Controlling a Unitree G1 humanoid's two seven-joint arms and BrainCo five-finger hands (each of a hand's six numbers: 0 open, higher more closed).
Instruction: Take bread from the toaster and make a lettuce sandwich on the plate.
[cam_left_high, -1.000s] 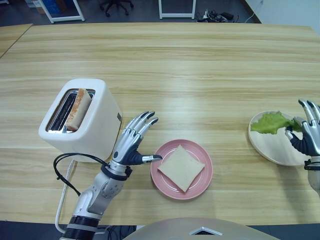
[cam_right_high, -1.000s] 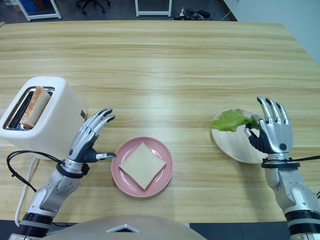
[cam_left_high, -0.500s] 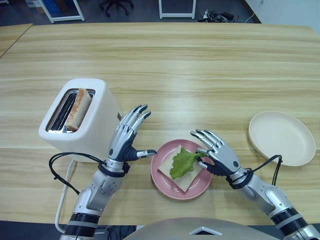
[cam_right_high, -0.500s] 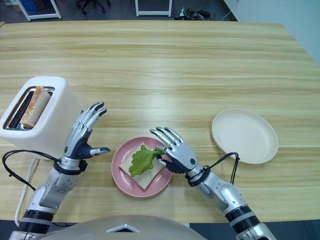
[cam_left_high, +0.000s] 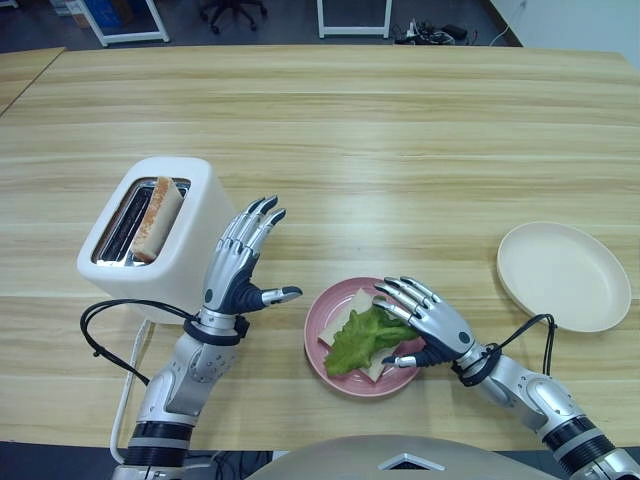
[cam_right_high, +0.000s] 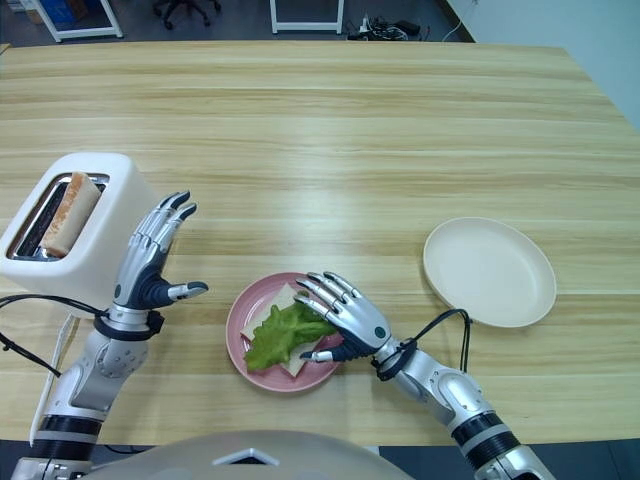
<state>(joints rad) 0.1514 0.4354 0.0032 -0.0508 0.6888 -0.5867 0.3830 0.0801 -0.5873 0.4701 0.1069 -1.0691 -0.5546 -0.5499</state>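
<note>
On the wooden table (cam_left_high: 400, 150) before the robot, a lettuce leaf (cam_left_high: 360, 338) lies across a bread slice (cam_left_high: 358, 299) on the pink plate (cam_left_high: 312, 350). The right robot hand (cam_left_high: 425, 322) rests at the leaf's right edge, fingers spread, grasping nothing. The sandwich's top slice is not yet out: a piece of toast (cam_left_high: 158, 215) stands on edge in the right slot of the white toaster (cam_left_high: 190, 250), its long axis running away from the robot along the slot. The left robot hand (cam_left_high: 238, 270), open with fingers extended, hangs just beside the toaster's right wall, so the toast lies up and to its left. It is plainly the nearer hand. An empty cream plate (cam_left_high: 565, 275) sits well apart to the right.
</note>
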